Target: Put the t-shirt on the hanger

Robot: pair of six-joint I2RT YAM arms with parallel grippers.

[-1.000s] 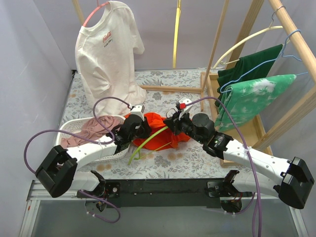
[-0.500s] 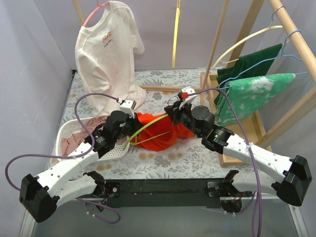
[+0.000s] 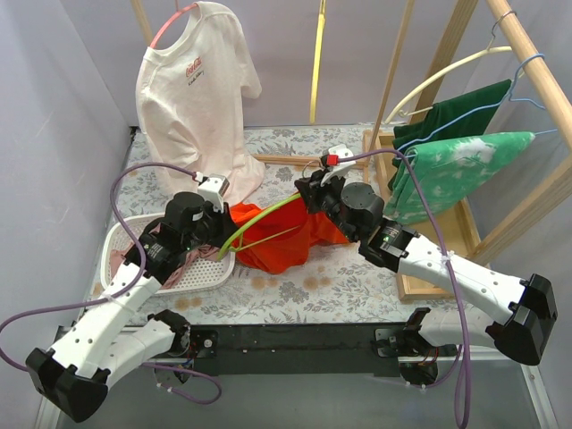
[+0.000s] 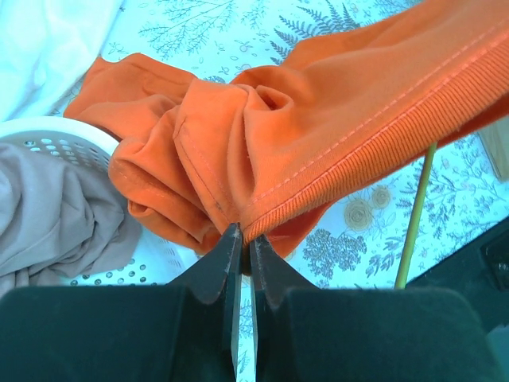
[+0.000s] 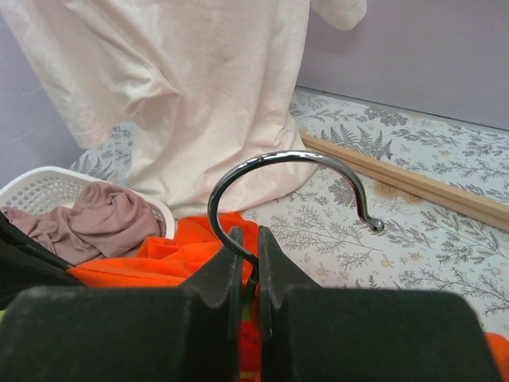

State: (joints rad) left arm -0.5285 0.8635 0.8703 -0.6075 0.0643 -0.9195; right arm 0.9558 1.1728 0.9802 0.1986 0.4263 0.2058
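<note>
Between the two arms, above the flowered table [image 3: 295, 288], one orange t-shirt [image 3: 281, 243] hangs bunched, its lower folds near the tabletop just right of the basket [image 3: 116, 234]. One lime hanger [image 3: 259, 217] arcs over the shirt's upper left edge, and a second thin green stretch of it crosses the cloth lower down; how far the hanger sits inside the shirt cannot be told.

Two grippers are at work. The left gripper [image 4: 242, 239] has its fingers pinched almost together on a ribbed edge of the t-shirt [image 4: 318, 119], folds bulging just above the tips, with the green hanger rod [image 4: 413, 215] slanting past on the right. The right gripper [image 5: 245, 239] is clamped on the stem of the hanger's single chrome hook [image 5: 286, 171], which curls upward and open to the right; orange cloth [image 5: 183, 247] lies directly below the fingers.

One white basket sits left of the shirt, holding one pink-brown garment [image 3: 189, 261] that lies inside its rim. Behind it one white t-shirt [image 3: 192, 98] hangs on a pink hanger [image 3: 170, 27]. One yellow hanger [image 3: 317, 63] dangles at the back centre. On the wooden rack [image 3: 527, 54] at right hang two green garments, one dark [image 3: 447, 112] and one pale and mottled [image 3: 456, 170], with a cream hanger [image 3: 438, 85] and a blue hanger [image 3: 527, 67].
</note>
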